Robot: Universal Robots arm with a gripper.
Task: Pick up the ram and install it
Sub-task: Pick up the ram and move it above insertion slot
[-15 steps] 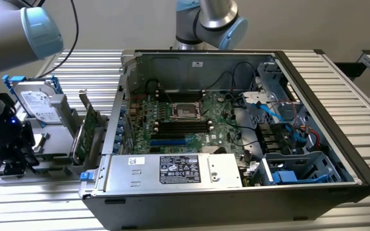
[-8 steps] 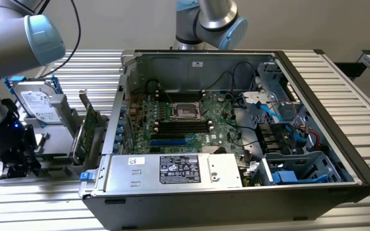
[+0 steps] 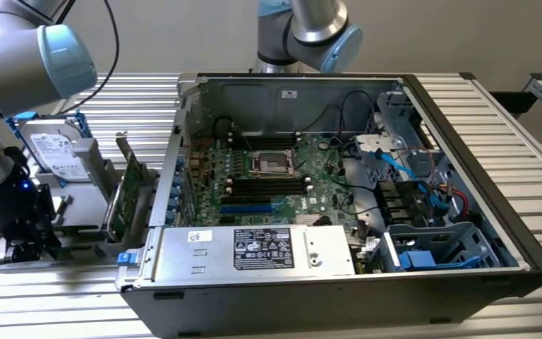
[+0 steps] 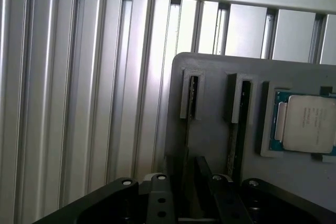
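ram upright beside downward-pointing, spread tool

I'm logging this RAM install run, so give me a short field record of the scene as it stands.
gripper: open, holding nothing, low over the gray holder
gray holder: on the slatted table, at the exterior view's left of the computer case; two narrow slots, a processor chip beside them
computer case: open, black memory slots look empty
ram: not in the gripper; cannot be picked out
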